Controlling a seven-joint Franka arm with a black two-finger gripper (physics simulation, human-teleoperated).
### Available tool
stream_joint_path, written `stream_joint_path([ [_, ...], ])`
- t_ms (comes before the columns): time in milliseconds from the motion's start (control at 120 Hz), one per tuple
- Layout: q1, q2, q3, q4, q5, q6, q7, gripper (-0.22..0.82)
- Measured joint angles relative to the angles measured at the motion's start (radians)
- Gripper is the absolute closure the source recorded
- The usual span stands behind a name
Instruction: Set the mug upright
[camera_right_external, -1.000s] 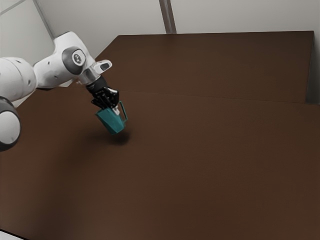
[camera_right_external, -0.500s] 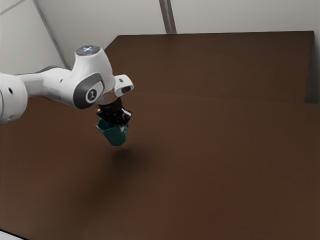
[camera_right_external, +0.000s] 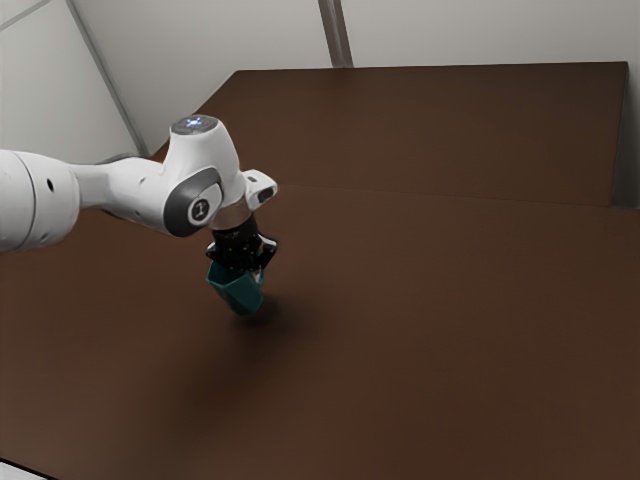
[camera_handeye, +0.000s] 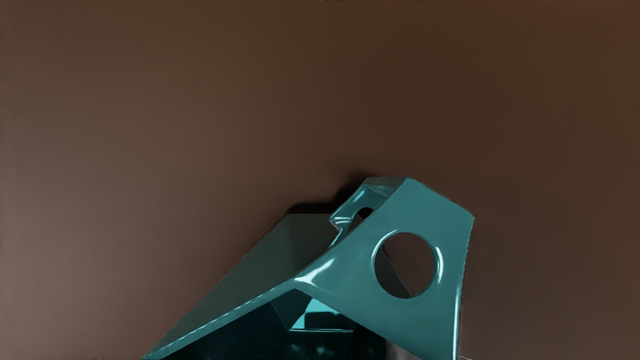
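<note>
Gripper (camera_right_external: 250, 275) holds the tilted mug (camera_right_external: 240, 294) just beneath it.

From where I stand, a broad, dark brown table (camera_right_external: 430, 330) takes up most of the exterior view, a faint seam (camera_right_external: 430, 195) crossing it toward two o'clock. Pale grey walls (camera_right_external: 480, 30) rise behind, with a darker upright strip (camera_right_external: 337, 35) at twelve and a corner line (camera_right_external: 105, 80) near ten. Something white (camera_right_external: 18, 472) pokes in between seven and eight. The light falls softly.
</note>
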Motion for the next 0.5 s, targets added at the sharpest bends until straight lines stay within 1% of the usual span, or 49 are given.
stream_joint_path([
  [83,0.02,0.015,0.0,0.0,-0.003,0.004,-0.024,0.78],
  [392,0.005,0.045,-0.008,0.0,-0.025,0.016,-0.087,0.78],
  [408,0.005,0.045,-0.008,0.0,-0.025,0.016,-0.09,0.77],
  [500,0.006,0.04,-0.01,0.001,-0.028,0.012,-0.099,0.56],
])
